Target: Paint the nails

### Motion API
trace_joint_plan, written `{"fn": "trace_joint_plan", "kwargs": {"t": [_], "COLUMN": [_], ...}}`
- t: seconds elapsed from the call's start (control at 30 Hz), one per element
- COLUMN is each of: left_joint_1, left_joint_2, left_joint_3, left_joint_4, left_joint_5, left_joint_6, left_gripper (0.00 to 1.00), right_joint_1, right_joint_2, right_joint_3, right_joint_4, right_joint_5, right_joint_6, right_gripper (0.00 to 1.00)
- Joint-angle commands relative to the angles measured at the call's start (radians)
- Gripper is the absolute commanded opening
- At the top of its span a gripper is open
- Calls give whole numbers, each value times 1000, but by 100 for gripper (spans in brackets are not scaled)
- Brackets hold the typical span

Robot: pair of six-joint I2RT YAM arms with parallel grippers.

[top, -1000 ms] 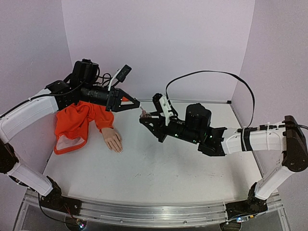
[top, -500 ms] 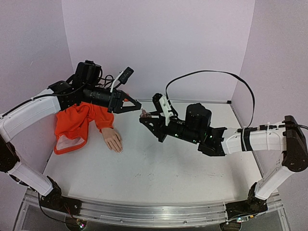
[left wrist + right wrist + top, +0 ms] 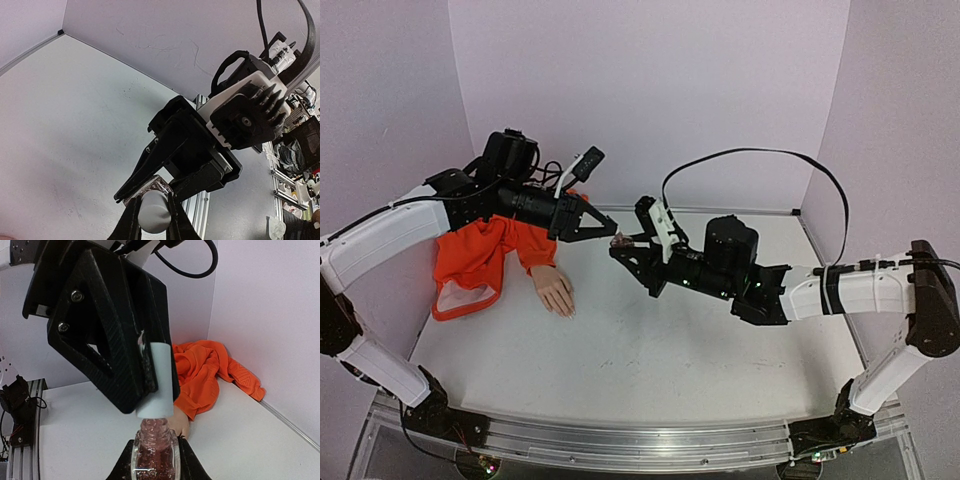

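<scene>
A small glass bottle (image 3: 154, 462) of glittery pink polish stands upright between the fingers of my right gripper (image 3: 154, 450), which is shut on it. My left gripper (image 3: 152, 202) is shut on the bottle's pale cap (image 3: 157, 377). The cap sits just above the threaded neck, which shows bare below it. From above, both grippers meet over the table's back middle: left gripper (image 3: 603, 235), right gripper (image 3: 623, 248). The flesh-coloured mannequin hand (image 3: 553, 290) lies flat to the left in its orange sleeve (image 3: 480, 255). Its nails are too small to make out.
The pale walls close in at the left and the back. My left arm (image 3: 390, 235) reaches over the orange sleeve. The right arm's black cable (image 3: 760, 152) loops up above the table. An aluminium rail (image 3: 620, 445) runs along the near edge.
My left gripper has dipped down and slightly right, from above the bottle to its mouth. The right arm and bottle have stayed still.
</scene>
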Motion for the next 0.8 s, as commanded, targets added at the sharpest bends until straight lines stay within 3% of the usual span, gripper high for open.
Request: {"fn": "trace_joint_plan", "kwargs": {"t": [0.0, 0.23, 0.43, 0.77], "left_joint_1": [-7, -13, -13, -13], "left_joint_2": [18, 23, 58, 181], "left_joint_3": [42, 54, 85, 143], "left_joint_4": [-44, -73, -134, -244], "left_joint_5": [-25, -87, -198, -386], "left_joint_6": [28, 36, 23, -78], "left_gripper": [0, 0, 0, 0], "right_joint_1": [6, 5, 14, 77], "right_joint_2": [-32, 3, 78, 333], "right_joint_3": [42, 106, 196, 369], "right_joint_4": [86, 43, 50, 395], "right_joint_5": [29, 90, 338, 822], "right_joint_6": [-24, -52, -73, -322], "right_gripper": [0, 0, 0, 0]}}
